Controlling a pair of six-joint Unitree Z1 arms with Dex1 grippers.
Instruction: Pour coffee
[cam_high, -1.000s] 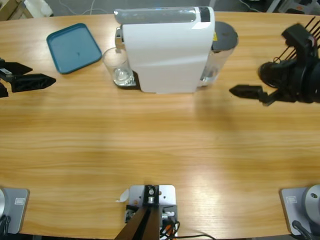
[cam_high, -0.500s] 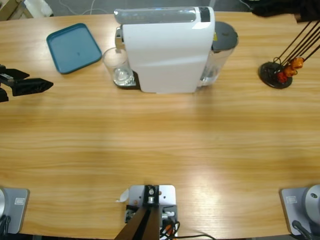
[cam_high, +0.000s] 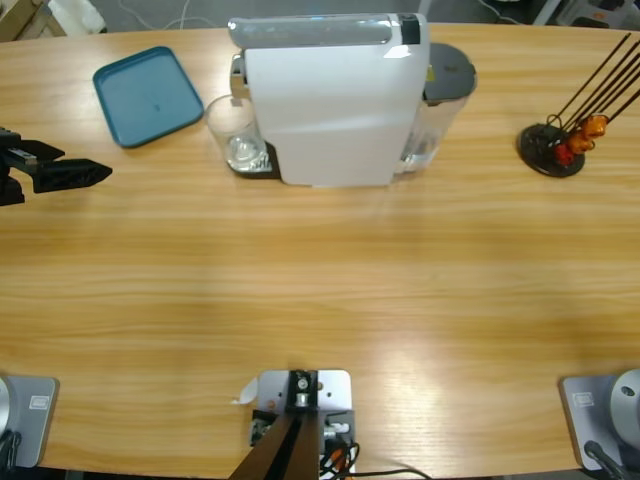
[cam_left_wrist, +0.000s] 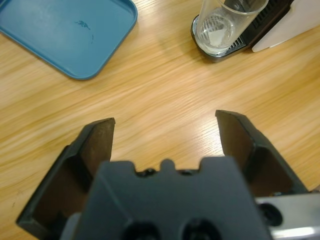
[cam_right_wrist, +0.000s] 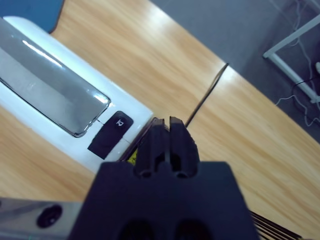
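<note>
A clear glass (cam_high: 235, 135) stands on the black drip tray at the left end of the white coffee machine (cam_high: 330, 100). No coffee shows in the glass. My left gripper (cam_high: 95, 172) lies at the table's left edge, open and holding nothing, pointing toward the machine. In the left wrist view the left gripper (cam_left_wrist: 165, 121) has bare wood between its jaws, and the glass (cam_left_wrist: 225, 22) is well ahead to the right. My right gripper (cam_right_wrist: 167, 125) is shut on nothing, high up by the machine's right end. The right arm is out of the high view.
A teal tray (cam_high: 148, 93) lies at the back left, close to the glass. A black stand with orange capsules (cam_high: 560, 145) is at the right. The machine's water tank (cam_high: 440, 90) sits at its right end. A dark cable (cam_right_wrist: 205, 97) runs behind the machine.
The right arm has lifted away from the table's right side and left the high view, uncovering the capsule stand. The left gripper has edged slightly to the right.
</note>
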